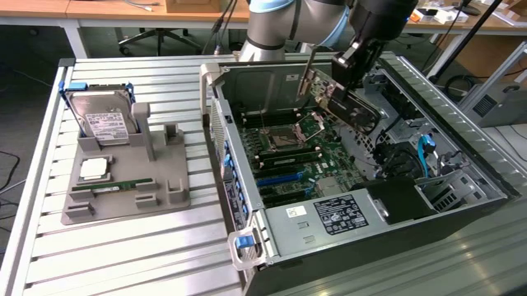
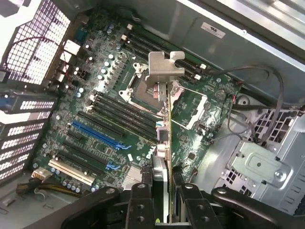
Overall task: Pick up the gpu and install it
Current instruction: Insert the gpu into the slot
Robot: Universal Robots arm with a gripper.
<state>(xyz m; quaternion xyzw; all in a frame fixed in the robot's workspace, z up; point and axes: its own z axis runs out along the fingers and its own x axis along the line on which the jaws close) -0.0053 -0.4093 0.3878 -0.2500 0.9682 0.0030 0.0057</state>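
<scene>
Slatted table (image 1: 123, 246), open case (image 1: 255, 83): gpu (image 1: 356, 111) (above motherboard (image 1: 297, 154)) gripped in hand (image 2: 164, 193).

One gpu (image 1: 356, 110), one hard drive (image 1: 103, 120), one case (image 1: 263, 80)

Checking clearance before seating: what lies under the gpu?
The motherboard in the open computer case: CPU socket, memory slots and blue expansion slots show. The strip directly beneath the gpu is covered.

Exterior high; wrist close (shared motherboard (image 1: 329, 157))
</scene>
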